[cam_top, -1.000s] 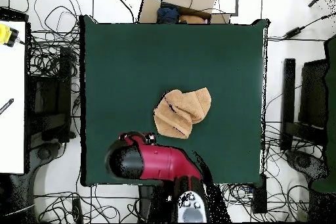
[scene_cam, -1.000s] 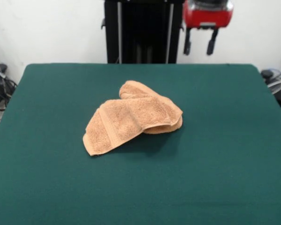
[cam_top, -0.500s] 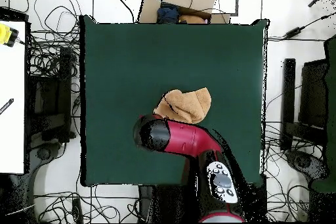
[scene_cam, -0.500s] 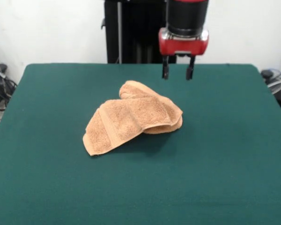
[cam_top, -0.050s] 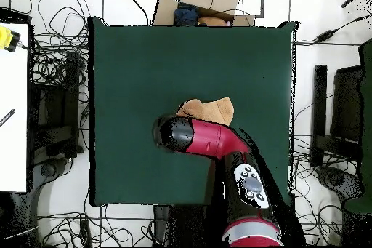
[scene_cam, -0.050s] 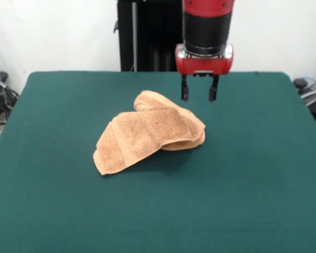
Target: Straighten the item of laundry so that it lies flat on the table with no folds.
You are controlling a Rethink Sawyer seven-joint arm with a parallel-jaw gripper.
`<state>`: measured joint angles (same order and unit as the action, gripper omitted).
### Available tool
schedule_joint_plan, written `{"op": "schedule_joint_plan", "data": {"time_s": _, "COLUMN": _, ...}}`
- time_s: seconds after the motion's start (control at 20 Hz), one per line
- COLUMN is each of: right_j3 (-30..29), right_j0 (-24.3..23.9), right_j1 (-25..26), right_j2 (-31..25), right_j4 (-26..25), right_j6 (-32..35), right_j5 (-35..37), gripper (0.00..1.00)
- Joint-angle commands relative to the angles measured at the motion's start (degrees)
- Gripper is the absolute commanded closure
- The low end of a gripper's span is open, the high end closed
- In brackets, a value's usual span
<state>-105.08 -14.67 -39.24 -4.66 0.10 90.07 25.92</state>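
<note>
The item of laundry point(scene_cam, -0.050s: 150, 133) is an orange-tan terry towel, folded over itself in a rumpled heap near the middle of the dark green table point(scene_cam, -0.050s: 253, 174). One flat flap with a woven band points toward the front left. My gripper point(scene_cam, -0.050s: 198, 95) hangs open well above the table, by the towel's far right part, its two dark fingers apart and holding nothing. In the overhead view the red arm covers most of the towel point(cam_top, -0.050s: 211, 108), and the gripper itself is hidden under the arm's wrist.
Cables and dark equipment lie on the floor around the table point(cam_top, -0.050s: 131, 63). A cardboard box point(cam_top, -0.050s: 207, 1) stands past one table edge in the overhead view. A white bench point(cam_top, -0.050s: 13, 107) runs along that view's left side.
The arm swung from the table's far right edge in over the towel. The gripper came lower and now hangs well above the table, by the towel's far part. The towel has not moved.
</note>
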Motion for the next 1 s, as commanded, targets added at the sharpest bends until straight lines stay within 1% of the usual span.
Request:
{"op": "schedule_joint_plan", "data": {"time_s": 0.05, "right_j3": 5.04, "right_j0": -1.41, "right_j1": 2.11, "right_j2": -8.24, "right_j4": -1.06, "right_j6": -0.39, "right_j5": 5.11, "gripper": 0.0}}
{"op": "schedule_joint_plan", "data": {"time_s": 0.15, "right_j3": 9.59, "right_j0": -0.13, "right_j1": 2.68, "right_j2": -6.92, "right_j4": -4.95, "right_j6": -3.15, "right_j5": 4.46, "gripper": 0.0}}
{"op": "schedule_joint_plan", "data": {"time_s": 0.25, "right_j3": 11.51, "right_j0": -0.53, "right_j1": 3.6, "right_j2": -7.12, "right_j4": -6.44, "right_j6": -4.58, "right_j5": 3.94, "gripper": 0.0}}
{"op": "schedule_joint_plan", "data": {"time_s": 0.4, "right_j3": 12.67, "right_j0": -2.03, "right_j1": 5.46, "right_j2": -8.36, "right_j4": -8.08, "right_j6": -5.41, "right_j5": 2.74, "gripper": 0.0}}
{"op": "schedule_joint_plan", "data": {"time_s": 0.55, "right_j3": 15.57, "right_j0": -3.23, "right_j1": 7.89, "right_j2": -9.34, "right_j4": -10.13, "right_j6": -7.33, "right_j5": 3.55, "gripper": 0.0}}
{"op": "schedule_joint_plan", "data": {"time_s": 0.65, "right_j3": 16.44, "right_j0": -5.08, "right_j1": 9.81, "right_j2": -10.75, "right_j4": -11.25, "right_j6": -8.72, "right_j5": 3.63, "gripper": 0.0}}
{"op": "schedule_joint_plan", "data": {"time_s": 0.85, "right_j3": 16.96, "right_j0": -10.55, "right_j1": 13.75, "right_j2": -14.1, "right_j4": -14.32, "right_j6": -11.63, "right_j5": 1.69, "gripper": 0.0}}
{"op": "schedule_joint_plan", "data": {"time_s": 1.0, "right_j3": 17.45, "right_j0": -14.27, "right_j1": 15.93, "right_j2": -16.41, "right_j4": -16.52, "right_j6": -13.58, "right_j5": 2.58, "gripper": 0.0}}
